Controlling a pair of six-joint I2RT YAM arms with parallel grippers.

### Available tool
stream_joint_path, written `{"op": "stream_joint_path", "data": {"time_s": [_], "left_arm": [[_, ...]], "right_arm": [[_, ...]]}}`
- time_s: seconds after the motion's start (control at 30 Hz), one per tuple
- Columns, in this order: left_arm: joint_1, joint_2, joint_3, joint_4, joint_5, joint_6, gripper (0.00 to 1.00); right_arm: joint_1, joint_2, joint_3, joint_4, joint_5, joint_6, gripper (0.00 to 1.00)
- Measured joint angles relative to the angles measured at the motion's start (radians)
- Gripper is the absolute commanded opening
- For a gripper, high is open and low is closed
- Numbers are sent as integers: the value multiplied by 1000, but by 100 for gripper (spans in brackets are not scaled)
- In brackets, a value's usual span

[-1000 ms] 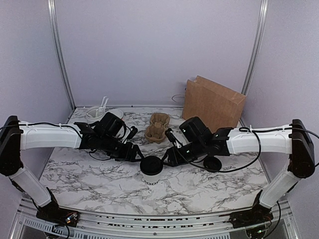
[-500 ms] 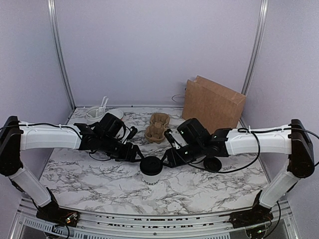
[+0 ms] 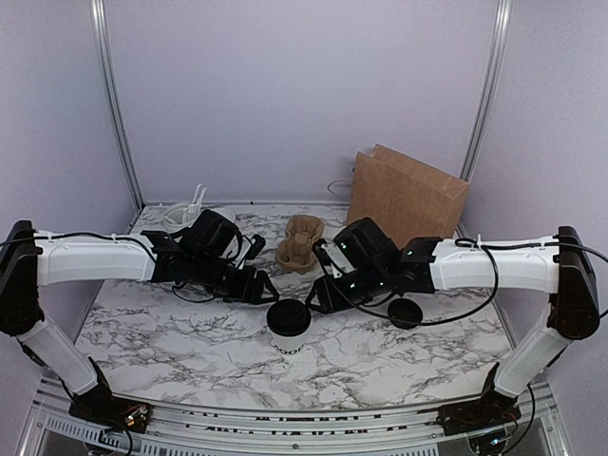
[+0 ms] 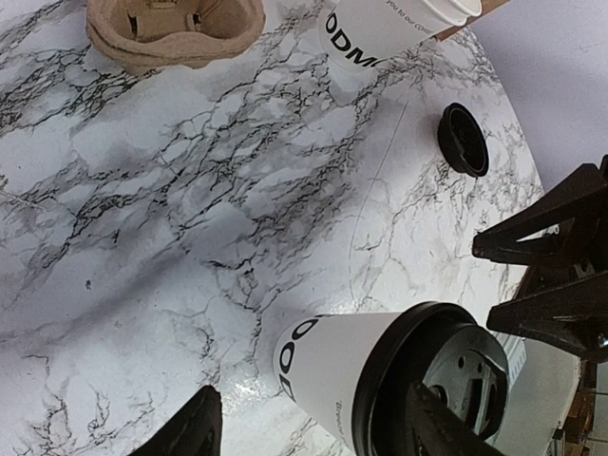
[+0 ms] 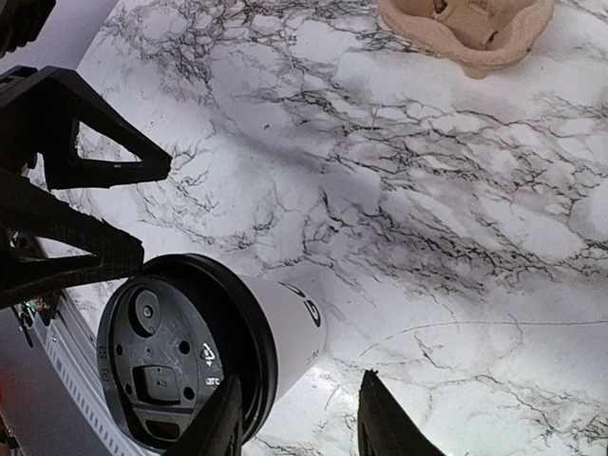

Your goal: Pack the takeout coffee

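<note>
Top external: takeout coffee [image 3: 288,342] upright, lid [image 3: 288,318] up; left end effector [image 3: 270,291], right end effector [image 3: 313,301] parted, empty.

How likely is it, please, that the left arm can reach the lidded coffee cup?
Probably yes: the left gripper hangs open close beside the lidded coffee cup, with nothing between them.
</note>
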Motion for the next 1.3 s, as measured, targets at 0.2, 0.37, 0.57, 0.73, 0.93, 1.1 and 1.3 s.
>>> {"op": "stream_joint_path", "data": {"time_s": [0.2,0.37,0.57,0.73,0.93,1.1,1.3], "left_arm": [[-1,0,18,-4,-9,6,67],[-1,-12,21,-16,-23,6,67],[-15,-95,-10,-29,-40,-21,67],[-74,-143,-75,-30,-75,-83,67],[-121,-191,-163,-29,-121,-174,67],[-140,-197,-168,-17,-135,-210,67],[-145,-191,-168,-2,-135,-214,67]], "right_arm": [[0,-4,3,-5,24,-2,40],[1,-24,3,-14,34,-20,40],[2,-50,3,-14,26,-60,40],[2,-51,3,-14,-5,-102,40],[2,-50,4,-14,-45,-142,40],[2,-36,23,-14,-70,-159,40],[7,-26,26,-12,-79,-159,40]]}}
